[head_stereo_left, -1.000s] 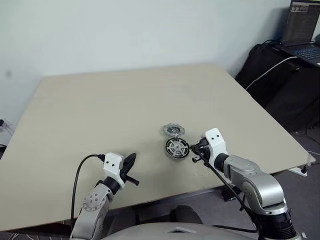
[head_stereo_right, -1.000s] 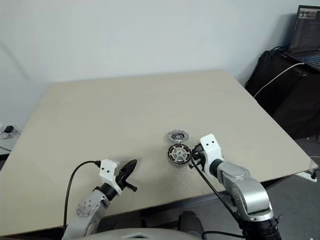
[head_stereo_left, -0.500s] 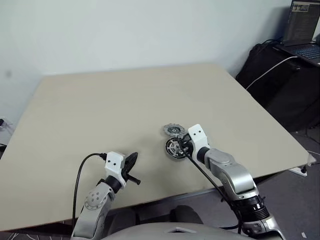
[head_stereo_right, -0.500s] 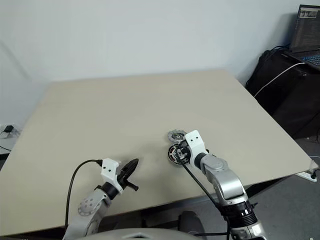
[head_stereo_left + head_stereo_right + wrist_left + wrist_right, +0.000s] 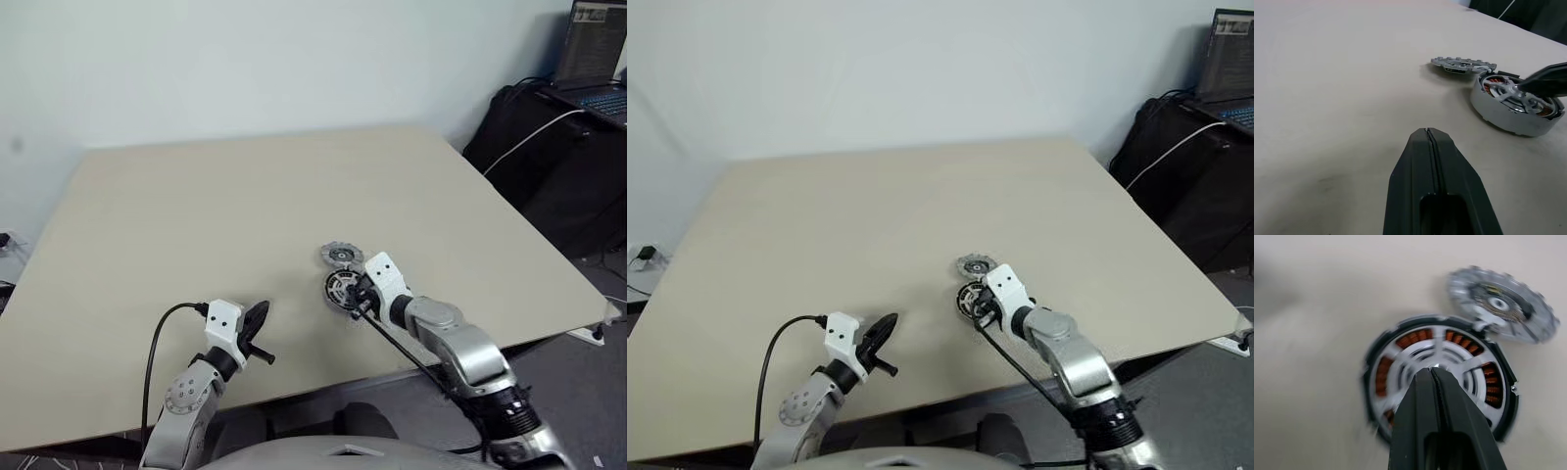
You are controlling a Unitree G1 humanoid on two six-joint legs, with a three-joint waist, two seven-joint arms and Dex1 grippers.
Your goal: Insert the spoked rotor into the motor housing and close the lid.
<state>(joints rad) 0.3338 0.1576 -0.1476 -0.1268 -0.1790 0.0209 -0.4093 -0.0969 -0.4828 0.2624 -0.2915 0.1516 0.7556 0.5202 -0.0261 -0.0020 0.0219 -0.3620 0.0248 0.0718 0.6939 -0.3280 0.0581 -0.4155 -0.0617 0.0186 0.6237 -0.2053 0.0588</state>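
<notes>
1. A beige table (image 5: 196, 215) holds a small group of motor parts near its front edge, towards the robot's right.
2. The motor housing (image 5: 1440, 377) is a round, dark-rimmed part lying flat on the table. Copper-brown windings show around the inside of its rim.
3. The spoked rotor (image 5: 1454, 363), a shiny silver disc with radial spokes, sits inside the housing, and the windings show through the gaps between its spokes.
4. The lid (image 5: 1501, 303), a smaller grey disc with a scalloped, gear-like rim and a dark centre, lies just beyond the housing, tilted. Its near edge appears to touch or overlap the housing's rim, so the housing is uncovered.
5. The right gripper (image 5: 1431, 372) has its two black fingers pressed together, holding nothing. The tip is at the rotor's central hub; actual contact cannot be told.
6. The left gripper (image 5: 1428, 134) hangs low over bare table, well apart from the parts, towards the robot's left. Its fingers are also pressed together with nothing between them.
</notes>
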